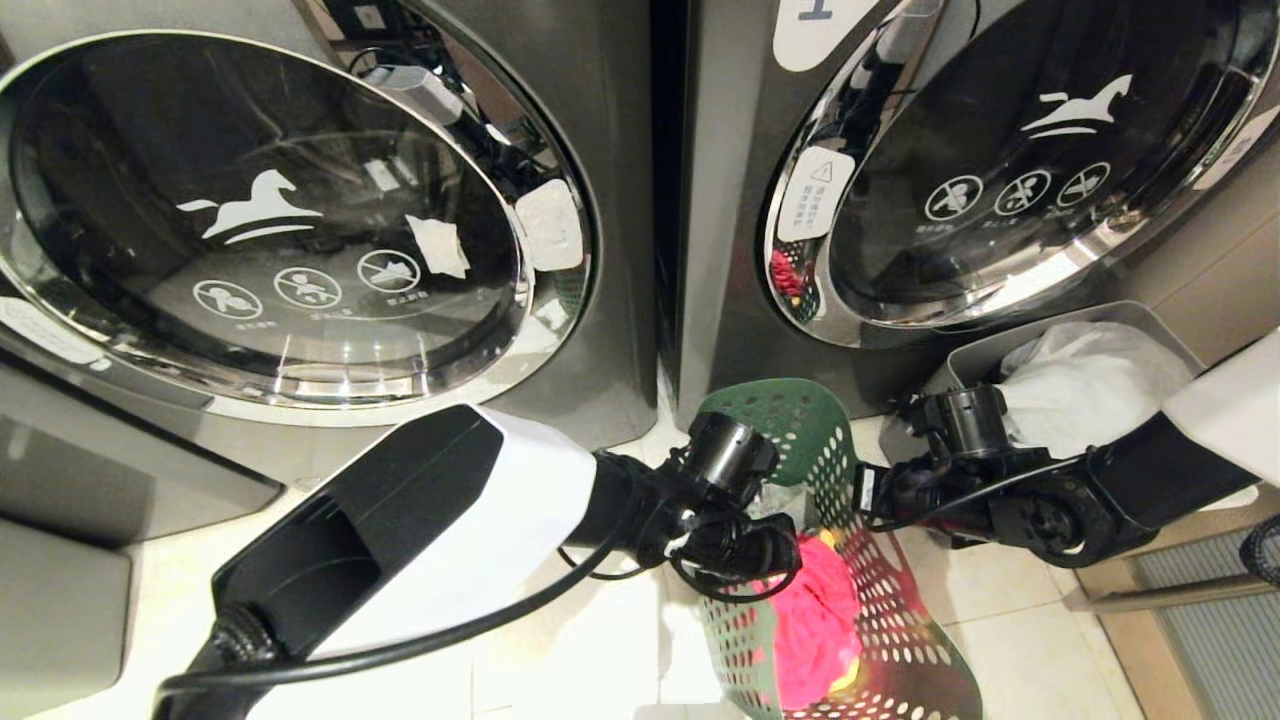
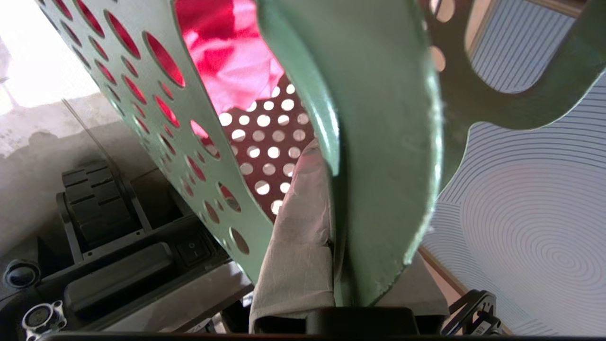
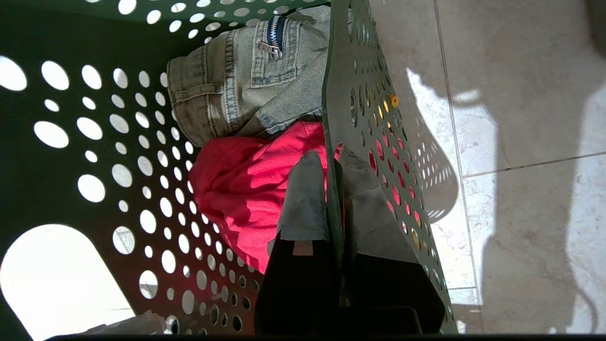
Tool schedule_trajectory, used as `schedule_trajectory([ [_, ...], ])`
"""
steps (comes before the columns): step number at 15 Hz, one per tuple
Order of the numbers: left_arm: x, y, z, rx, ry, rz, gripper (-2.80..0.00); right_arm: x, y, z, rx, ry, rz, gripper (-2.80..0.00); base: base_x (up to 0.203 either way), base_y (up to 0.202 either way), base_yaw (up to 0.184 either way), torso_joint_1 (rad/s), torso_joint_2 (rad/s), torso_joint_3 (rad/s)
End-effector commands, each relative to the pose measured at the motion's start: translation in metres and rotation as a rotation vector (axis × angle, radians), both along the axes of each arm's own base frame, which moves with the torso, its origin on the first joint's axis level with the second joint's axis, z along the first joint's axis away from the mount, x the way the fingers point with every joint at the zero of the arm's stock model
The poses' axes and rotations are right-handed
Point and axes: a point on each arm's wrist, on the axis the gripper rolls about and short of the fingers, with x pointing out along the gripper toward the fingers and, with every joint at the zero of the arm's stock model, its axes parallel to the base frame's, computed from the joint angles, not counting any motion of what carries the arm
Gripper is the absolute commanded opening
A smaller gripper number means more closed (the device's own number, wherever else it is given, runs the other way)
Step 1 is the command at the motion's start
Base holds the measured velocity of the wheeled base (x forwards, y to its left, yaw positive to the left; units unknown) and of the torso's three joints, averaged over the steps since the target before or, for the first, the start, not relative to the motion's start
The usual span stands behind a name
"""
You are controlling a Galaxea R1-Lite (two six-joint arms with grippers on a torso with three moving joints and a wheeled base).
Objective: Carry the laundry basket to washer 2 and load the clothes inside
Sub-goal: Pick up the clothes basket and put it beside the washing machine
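Observation:
The dark green laundry basket (image 1: 800, 425) hangs between my two arms, low in front of the gap between two dark grey washers. My left gripper (image 2: 341, 213) is shut on the basket's flared rim (image 2: 378, 142), near a slot handle. My right gripper (image 3: 335, 189) is shut on the opposite perforated wall (image 3: 364, 94), with one finger inside and one outside. The clothes lie in the basket: a pink-red garment (image 3: 246, 189) and a grey-green denim piece (image 3: 246, 90). A yellow bit (image 1: 848, 678) peeks out beside the pink one. I cannot tell which machine is washer 2: the left washer (image 1: 600, 150) shows no number.
The right washer (image 1: 730, 200) has a white label (image 1: 815, 30) cut off by the top edge. Both round glass doors are closed. A grey bin (image 1: 1000, 345) with a white bag (image 1: 1085, 385) stands at the right, close behind my right arm. Pale tiles (image 3: 521, 94) carry the basket's shadow.

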Motion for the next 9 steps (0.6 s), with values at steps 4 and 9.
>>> schedule_trajectory([
  [4,0.0004,-0.0001,-0.0002,0.0,0.0,0.006,-2.8,0.0014,-0.0037,0.0028,-0.006,-0.013,-0.004,-2.8,0.0,0.0,0.0,0.006,0.0,-0.192],
  [9,0.0022,-0.0033,-0.0001,0.026,-0.048,0.043,-2.8,0.0004,-0.0046,0.0051,-0.006,-0.018,-0.007,-2.8,0.0,0.0,0.0,0.004,0.0,-0.046],
])
